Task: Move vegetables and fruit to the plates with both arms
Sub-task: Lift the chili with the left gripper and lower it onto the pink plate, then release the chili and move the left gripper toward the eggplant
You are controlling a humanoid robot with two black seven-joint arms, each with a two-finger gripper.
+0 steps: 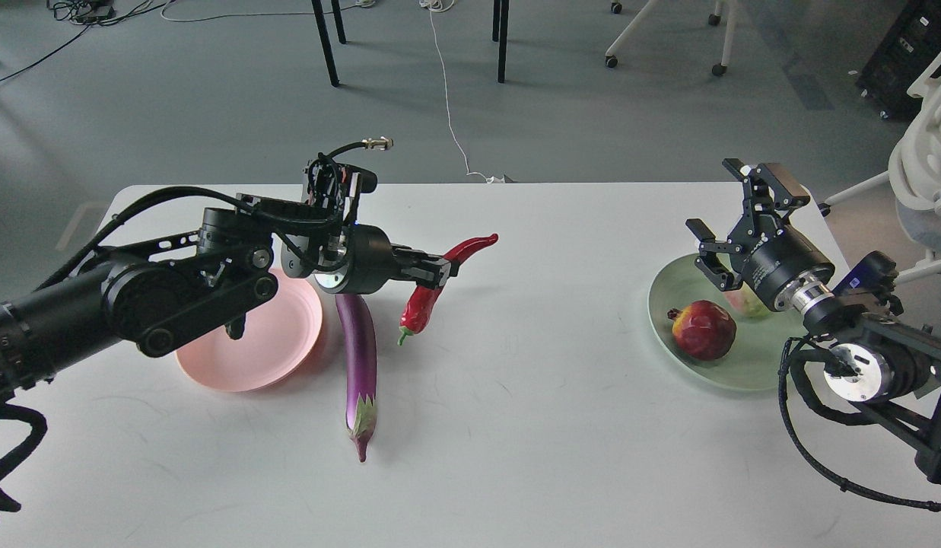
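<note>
Black and open-framed, the left tool (438, 271) is seen closed around the middle of the red chili pepper (432, 293), which appears lifted off the desk (516, 426) near its far middle. The pepper's long axis is tilted, the green stem pointing down toward the near edge and the curved tip up toward the far right. Just beside it, the eggplant (360, 358) is laid on the desk with its long axis running far to near, calyx toward the near edge, its far end hidden under the left wrist. The pink plate (249, 365) is left bare beside it, toward the left edge.

The right tool (732, 228) is held spread wide and empty over the mint green plate (744, 373), where the pomegranate (703, 329) and the pale fruit (746, 303) are already set.

Slippage is judged the main risk: the pepper is slim and glossy. The eggplant could also be knocked by the wrist on the way across.
</note>
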